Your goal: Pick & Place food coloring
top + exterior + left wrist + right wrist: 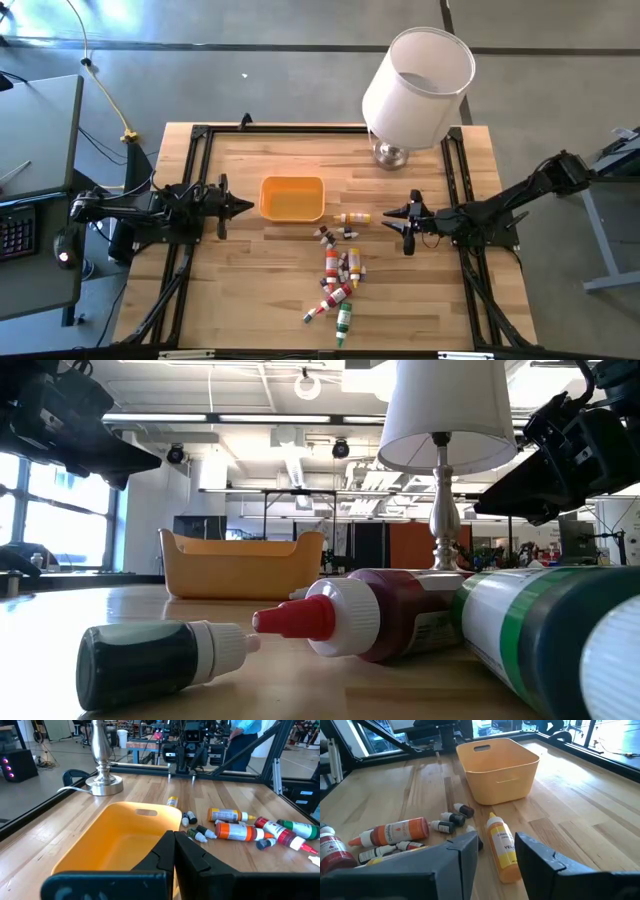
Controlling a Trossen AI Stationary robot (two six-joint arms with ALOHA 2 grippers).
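Note:
Several small food coloring bottles (338, 275) lie on their sides on the wooden table, between the orange tray (268, 197) and the near edge. Among them are a yellow bottle (502, 847), an orange one (395, 831), a red one (390, 615) and a green one (343, 320). My left gripper (246, 207) hovers left of the tray, shut, as its wrist view shows (174, 845). My right gripper (392, 220) hovers right of the yellow bottle (353, 217), open (496, 845), above the table. Neither touches a bottle.
A lamp with a white shade (415, 80) stands on its metal base (102, 782) at the table's far edge, right of centre. A black frame (200, 135) runs around the table. Bare wood lies between the tray and my left gripper, and the yellow bottle between the tray and my right one.

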